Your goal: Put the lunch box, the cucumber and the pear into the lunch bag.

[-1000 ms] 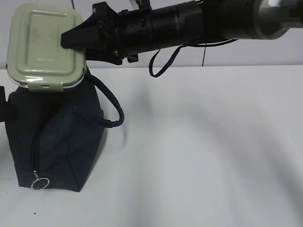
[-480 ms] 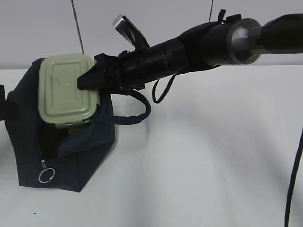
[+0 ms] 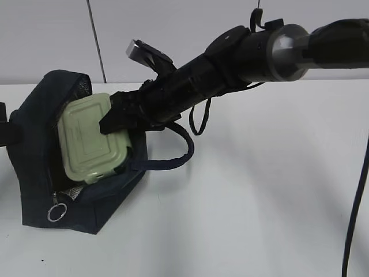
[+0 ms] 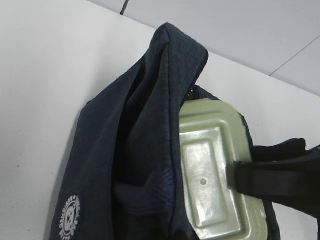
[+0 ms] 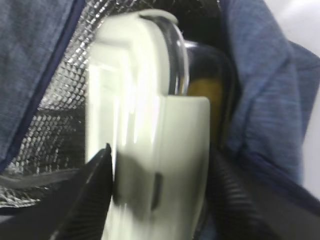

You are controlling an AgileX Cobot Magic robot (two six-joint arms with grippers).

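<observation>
The navy lunch bag point(image 3: 40, 121) stands open at the table's left. My right gripper point(image 3: 112, 118) reaches across from the right, its fingers around the sage-green lunch box point(image 3: 92, 141), which is tilted and partly inside the bag's mouth. In the right wrist view the gripper point(image 5: 160, 165) has the box point(image 5: 145, 125) edge-on between its fingers, with silvery lining point(image 5: 50, 115) behind. A yellow-brown shape point(image 5: 202, 87) shows through the clear base; I cannot tell what it is. The cucumber is hidden. My left gripper point(image 3: 4, 131) sits at the bag's left wall; in the left wrist view the fabric point(image 4: 125, 140) is bunched over its fingers.
The bag's padded handle point(image 3: 173, 158) loops out to the right under the right arm. The silver ring pull point(image 3: 56, 213) hangs at the bag's front lower end. A black cable point(image 3: 357, 208) hangs at the far right. A white wall stands behind the table.
My right gripper has carried the lunch box down from above the bag into its open mouth. The bag's top has spread wider and the handle has swung right.
</observation>
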